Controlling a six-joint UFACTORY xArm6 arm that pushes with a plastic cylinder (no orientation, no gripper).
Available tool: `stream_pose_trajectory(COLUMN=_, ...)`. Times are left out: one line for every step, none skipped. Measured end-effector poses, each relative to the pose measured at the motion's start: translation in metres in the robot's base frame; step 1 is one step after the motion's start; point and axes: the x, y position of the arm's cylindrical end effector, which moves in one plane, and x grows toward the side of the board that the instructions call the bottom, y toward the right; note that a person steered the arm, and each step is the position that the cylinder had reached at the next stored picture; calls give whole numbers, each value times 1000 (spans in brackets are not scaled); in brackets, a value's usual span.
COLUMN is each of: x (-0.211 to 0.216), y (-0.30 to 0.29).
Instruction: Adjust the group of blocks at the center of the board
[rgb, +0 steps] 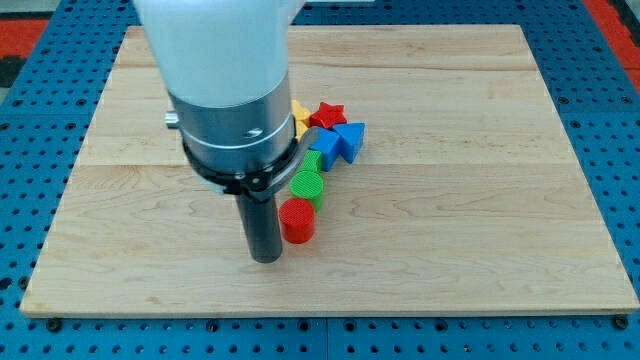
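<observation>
So here's what you've got: your arm comes in from the view's top, a big white and silver housing that hides a fair chunk of the middle of the wooden worktop (480, 230). There's no gripper on this rig, so nothing opens, shuts or holds anything; it just ends in a dark rod, and my tip (265, 260) is planted on the worktop a bit below the centre. Right next to the tip, on the view's right, sits the red cylinder (297, 220), and it looks like it's touching the rod or as good as, hard to call from this angle. Up and to the right of the tip from there is the green cylinder (307, 186), pressed against the red one. Further up-right there's a green block (314, 161) half tucked behind the arm, shape not clear. Beside that the blue triangular block (325, 148) and another blue block (349, 138) sit snug together, and the red star (327, 114) is just above them. A yellow block (298, 117) peeks out from behind the housing, left of the star. The whole bunch runs in a loose diagonal line going up-right away from the tip. Around the worktop you can see the blue pegboard base (600, 90).
</observation>
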Motion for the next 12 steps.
stream_pose_trajectory(x=-6, y=7)
stream_pose_trajectory(x=-8, y=7)
stream_pose_trajectory(x=-12, y=7)
stream_pose_trajectory(x=-15, y=7)
stream_pose_trajectory(x=-24, y=7)
stream_pose_trajectory(x=-35, y=7)
stream_pose_trajectory(x=-42, y=7)
stream_pose_trajectory(x=-51, y=9)
stream_pose_trajectory(x=-51, y=27)
stream_pose_trajectory(x=-51, y=45)
stream_pose_trajectory(x=-51, y=63)
stream_pose_trajectory(x=-54, y=68)
